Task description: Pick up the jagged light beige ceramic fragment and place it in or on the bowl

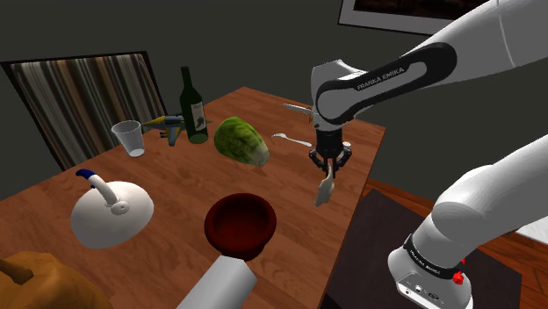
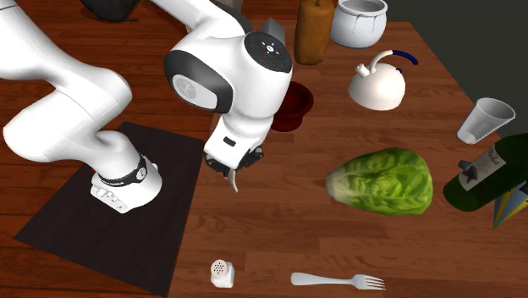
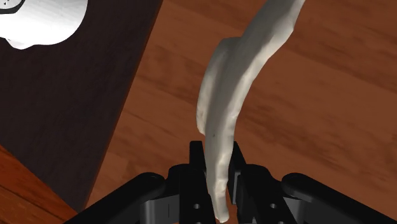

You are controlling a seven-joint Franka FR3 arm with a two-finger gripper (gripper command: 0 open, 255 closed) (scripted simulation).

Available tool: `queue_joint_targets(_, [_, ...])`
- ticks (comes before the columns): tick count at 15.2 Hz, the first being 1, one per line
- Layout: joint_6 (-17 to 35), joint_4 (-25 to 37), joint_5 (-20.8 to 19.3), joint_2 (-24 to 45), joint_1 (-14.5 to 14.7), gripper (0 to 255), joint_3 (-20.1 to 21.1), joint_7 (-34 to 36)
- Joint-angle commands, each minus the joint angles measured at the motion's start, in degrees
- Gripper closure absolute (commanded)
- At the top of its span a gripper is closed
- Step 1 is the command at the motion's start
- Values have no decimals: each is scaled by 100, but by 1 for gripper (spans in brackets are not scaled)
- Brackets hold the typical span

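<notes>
Starting at the shoulder view's left: dark red bowl [image 1: 239,221] sits empty nr the front edge of the tabletop [image 1: 176,167]. Right of it the pale beige fragment [image 1: 324,190] hangs clear of the wood, gripper [image 1: 329,163] clamped on its upper end. Thin grip, so carry slow, keep it vertical, lower tip inside rim before releasing.

tool [image 2: 233,166]: pale fragment [image 2: 233,180] hanging from it over wooden table [image 2: 279,229] | dark red bowl [image 2: 299,105]: partly behind arm [image 2: 228,76]
</notes>
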Motion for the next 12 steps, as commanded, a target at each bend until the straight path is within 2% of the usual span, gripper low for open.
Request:
queue_joint_targets(1, [-160, 88, 0, -69, 1, 255, -13, -3])
queue_joint_targets(12, [-1114, 638, -9, -476, 2, 255, -102, -28])
